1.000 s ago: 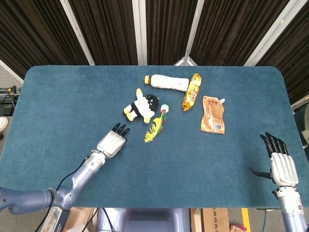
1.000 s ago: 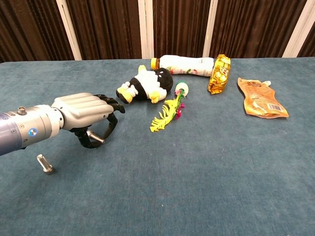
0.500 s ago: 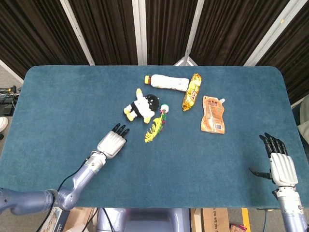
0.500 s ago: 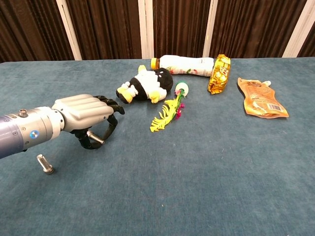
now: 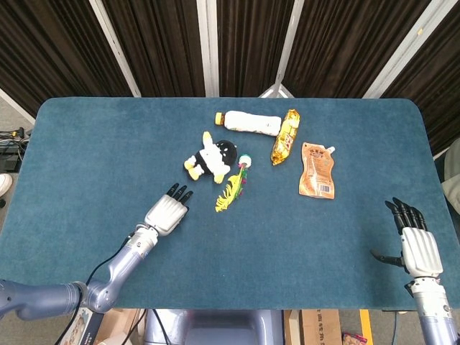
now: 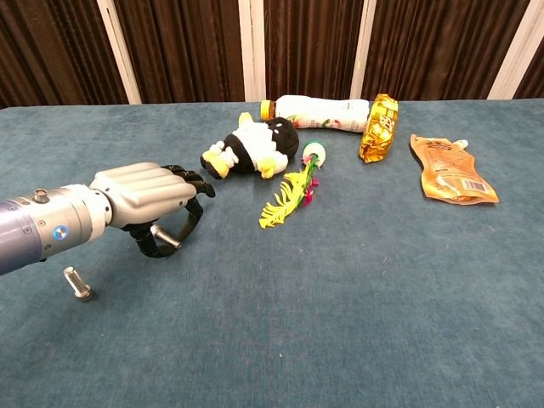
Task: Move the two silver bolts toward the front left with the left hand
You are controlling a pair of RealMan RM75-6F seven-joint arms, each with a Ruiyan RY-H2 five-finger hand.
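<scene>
The dark fingers (image 6: pixel 174 223) of the left hand (image 6: pixel 144 198) curl down over one small silver metal bolt (image 6: pixel 164 237), and the bolt sits in the loop between thumb and fingers — I cannot tell if they truly squeeze it. The second silver bolt (image 6: pixel 77 283) lies alone on the blue cloth table (image 6: pixel 357 297), nearer the front and left. Since a second ago almost nothing has changed; the hand only waits — so I think the bolt under it is not moved yet. Beyond are a black and white plush toy (image 6: pixel 253 144) and a yellow feather (image 6: pixel 285 201). The right hand (image 5: pixel 415 241) rests far off, fingers spread, holding nothing.
</scene>
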